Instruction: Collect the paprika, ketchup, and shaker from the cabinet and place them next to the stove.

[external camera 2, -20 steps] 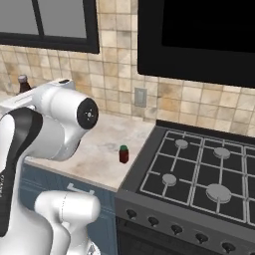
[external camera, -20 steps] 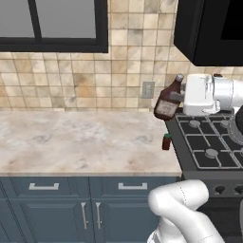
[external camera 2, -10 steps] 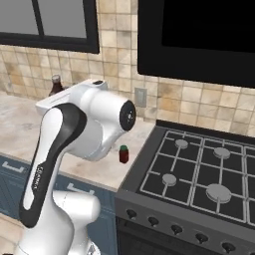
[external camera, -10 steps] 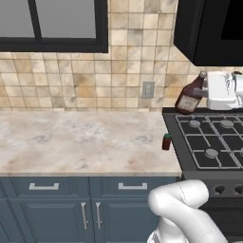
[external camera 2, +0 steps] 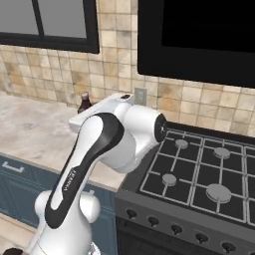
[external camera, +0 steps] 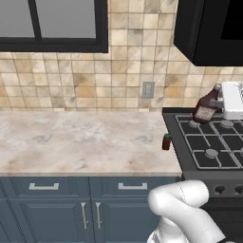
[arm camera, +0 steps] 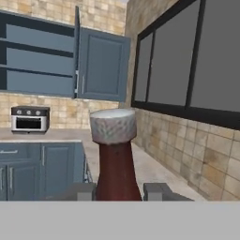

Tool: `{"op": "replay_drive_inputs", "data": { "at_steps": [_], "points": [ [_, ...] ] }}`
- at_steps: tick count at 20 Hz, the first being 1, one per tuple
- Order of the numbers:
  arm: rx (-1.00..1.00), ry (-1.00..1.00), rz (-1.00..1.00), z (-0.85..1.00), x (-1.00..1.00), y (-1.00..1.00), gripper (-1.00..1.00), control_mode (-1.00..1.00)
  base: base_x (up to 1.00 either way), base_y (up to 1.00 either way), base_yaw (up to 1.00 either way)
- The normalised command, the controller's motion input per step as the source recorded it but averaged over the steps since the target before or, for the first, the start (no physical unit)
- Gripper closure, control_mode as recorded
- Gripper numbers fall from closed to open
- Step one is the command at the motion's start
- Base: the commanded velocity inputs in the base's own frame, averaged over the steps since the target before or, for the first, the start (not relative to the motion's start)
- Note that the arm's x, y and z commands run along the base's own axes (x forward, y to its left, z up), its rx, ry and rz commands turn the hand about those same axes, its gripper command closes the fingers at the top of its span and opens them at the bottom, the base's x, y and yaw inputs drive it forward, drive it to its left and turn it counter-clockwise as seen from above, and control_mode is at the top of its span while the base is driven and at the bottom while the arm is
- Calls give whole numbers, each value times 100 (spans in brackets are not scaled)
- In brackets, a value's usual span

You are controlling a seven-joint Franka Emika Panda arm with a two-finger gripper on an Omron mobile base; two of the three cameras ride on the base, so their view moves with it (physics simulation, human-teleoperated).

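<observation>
My stove spreads below my gripper, its black grates taking up the right side of the left base view, and its left edge butts against the pale stone counter that runs off to the left under the tiled wall. In the hand view, far beyond my fingers, the cabinet hangs on the wall with a door swung open and its shelf showing, and a toaster oven sits on the counter beneath it.

My gripper hangs above the back left burners, closed on the ketchup. I hold the bottle by its neck end, so its body slants down and away from my hand toward the counter side of the cooktop, label facing out, clear of the grates. In the hand view the same bottle rises straight up between my two finger tips, its cap topmost, and the tips press its dark red body from both sides.

The paprika stands upright on the counter, below me and to my left, just beside the stove's left edge, well apart from the bottle I carry.
</observation>
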Motion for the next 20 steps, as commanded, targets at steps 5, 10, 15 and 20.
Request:
{"op": "replay_drive_inputs", "data": {
  "at_steps": [5,10,15,20],
  "points": [
    [-9,0,-8,-58,10,-25,100,-100,0,0,0],
    [-6,6,-7,-23,31,-5,100,-100,0,0,0],
    [0,8,-3,-7,44,0,100,-100,0,0,0],
    [0,9,0,-6,44,-10,100,-100,0,0,0]
  ]
}}
